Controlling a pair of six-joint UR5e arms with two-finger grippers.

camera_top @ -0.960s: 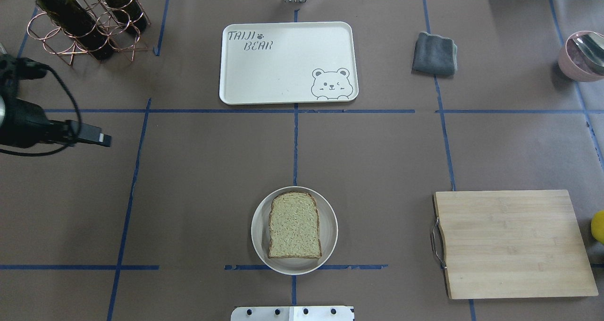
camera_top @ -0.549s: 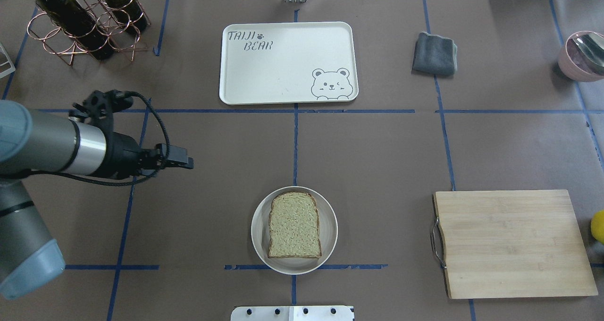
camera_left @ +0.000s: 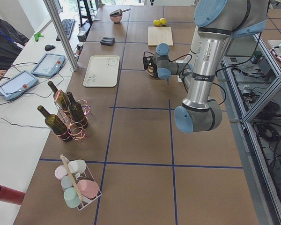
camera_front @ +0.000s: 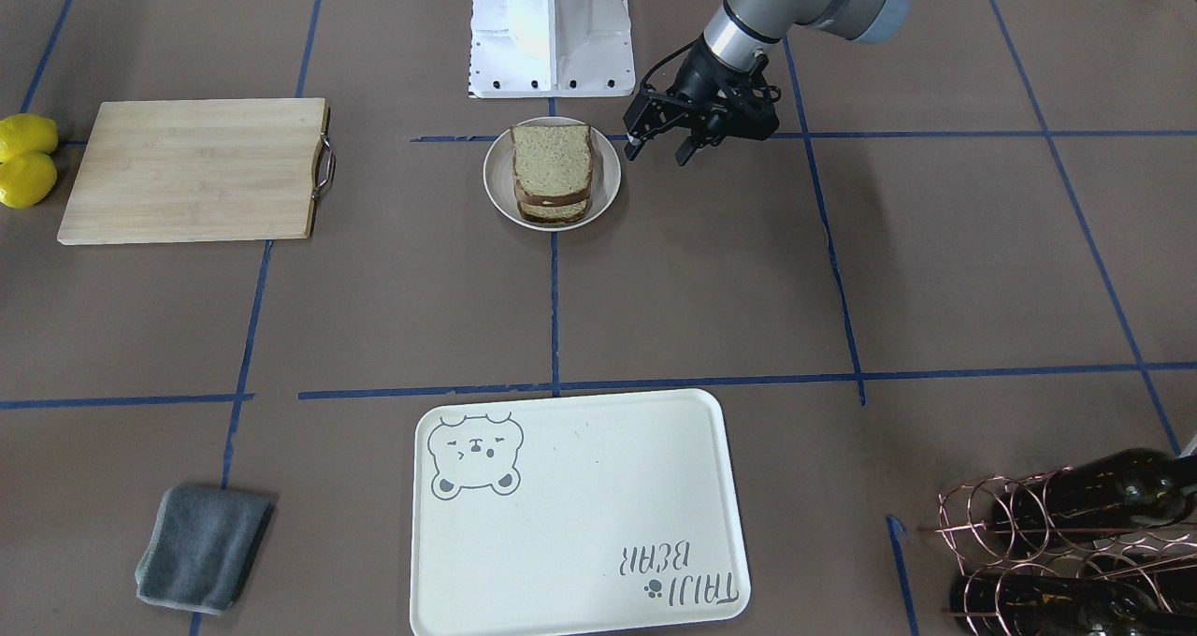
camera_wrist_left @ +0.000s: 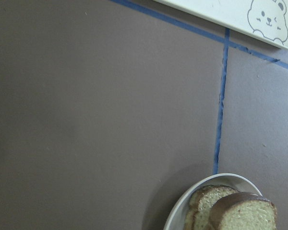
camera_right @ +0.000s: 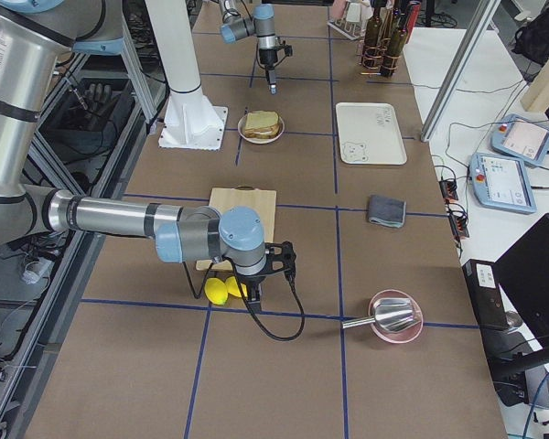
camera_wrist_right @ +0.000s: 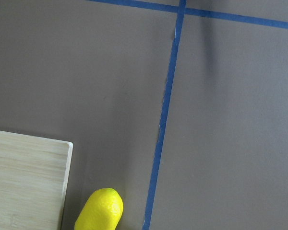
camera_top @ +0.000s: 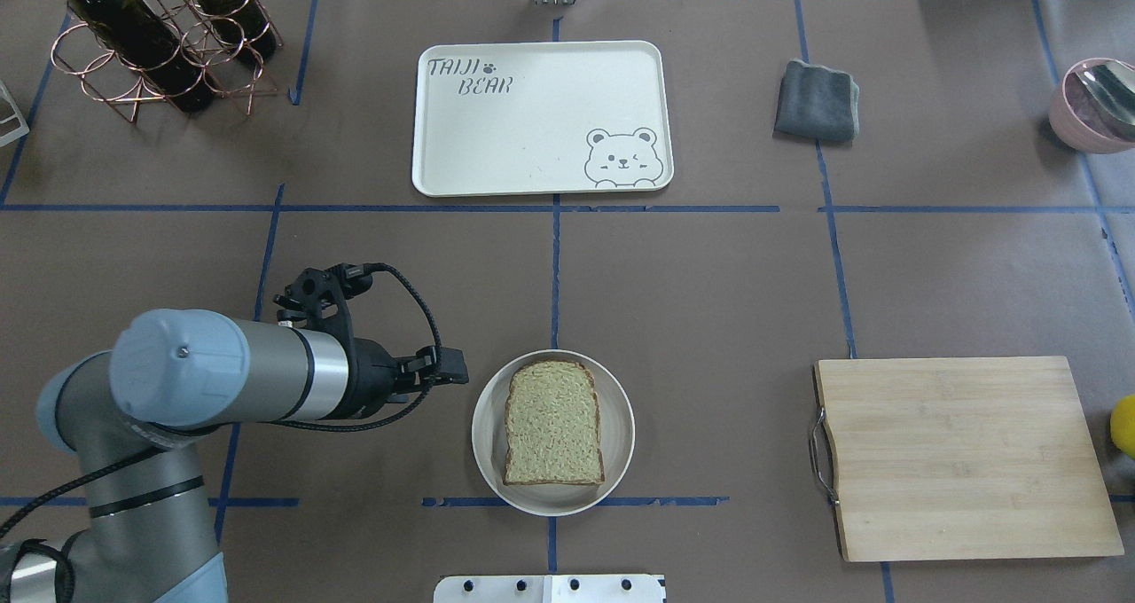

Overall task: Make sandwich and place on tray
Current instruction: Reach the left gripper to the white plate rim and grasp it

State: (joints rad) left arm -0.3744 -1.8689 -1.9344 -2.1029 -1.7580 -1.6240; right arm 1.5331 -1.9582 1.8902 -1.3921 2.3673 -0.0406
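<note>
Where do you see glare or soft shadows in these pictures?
Front-facing view: the white robot base is blown out by glare. Left wrist view: a soft shadow falls beside the bowl, sandwich cropped. Overhead view: evenly lit, sharp.

Brown paper covers the surface point(camera_top: 709, 301), gridded with blue tape lines point(camera_top: 556, 275). Beside it runs a white bench point(camera_left: 14, 140) (two control tablets point(camera_left: 48, 64), a keyboard point(camera_left: 65, 28) and a mouse point(camera_left: 49, 47) lie there). A slanted metal post point(camera_left: 62, 35) rises between them. Even light, soft shadows.
</note>
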